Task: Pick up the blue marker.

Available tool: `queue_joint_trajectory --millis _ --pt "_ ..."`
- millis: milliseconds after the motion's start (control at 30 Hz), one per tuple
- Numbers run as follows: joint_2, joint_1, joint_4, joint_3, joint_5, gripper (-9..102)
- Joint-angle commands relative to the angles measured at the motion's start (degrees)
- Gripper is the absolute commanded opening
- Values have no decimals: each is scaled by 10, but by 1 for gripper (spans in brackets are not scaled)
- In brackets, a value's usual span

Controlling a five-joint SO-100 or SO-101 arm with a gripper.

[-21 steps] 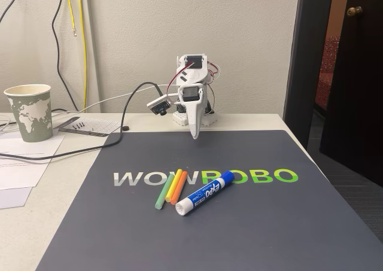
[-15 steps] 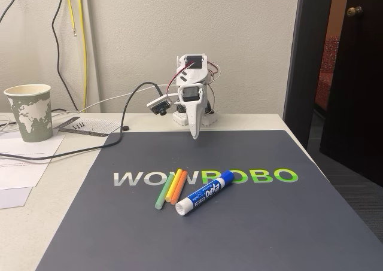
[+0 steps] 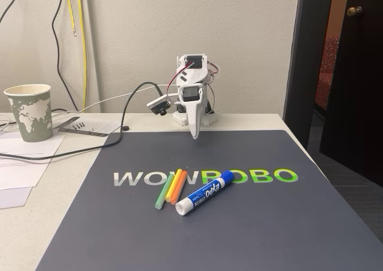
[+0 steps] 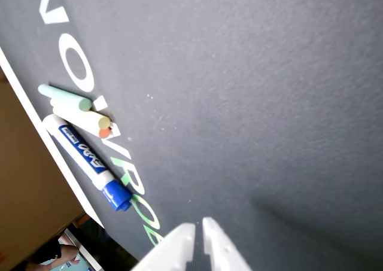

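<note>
Your blue marker [image 3: 204,193], a fat smooth cylinder, lies on the matte dark mat [image 3: 251,223] just beside three thin sticks [image 3: 170,187]. Your gripper [image 4: 198,230] hangs apart from it, its pointed white fingers nearly pressed together, holding nothing.

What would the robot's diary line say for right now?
white two-finger gripper: shut, empty, raised near base | white-barrelled blue-capped marker: flat on dark mat, beside thin coloured sticks | pickup: not started

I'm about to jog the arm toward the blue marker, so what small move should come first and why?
Probably swing the gripper forward over the mat toward the blue marker, opening the fingers on the way. It hangs back near the base, fingers nearly together, and the marker lies apart, beside the coloured sticks.
</note>
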Motion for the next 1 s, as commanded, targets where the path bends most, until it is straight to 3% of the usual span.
queue_joint_trajectory --millis 0,733,967 --pt "33 2 2 -1 2 0" --pt "33 31 4 -1 10 0" --pt "33 18 -20 -1 -147 0"
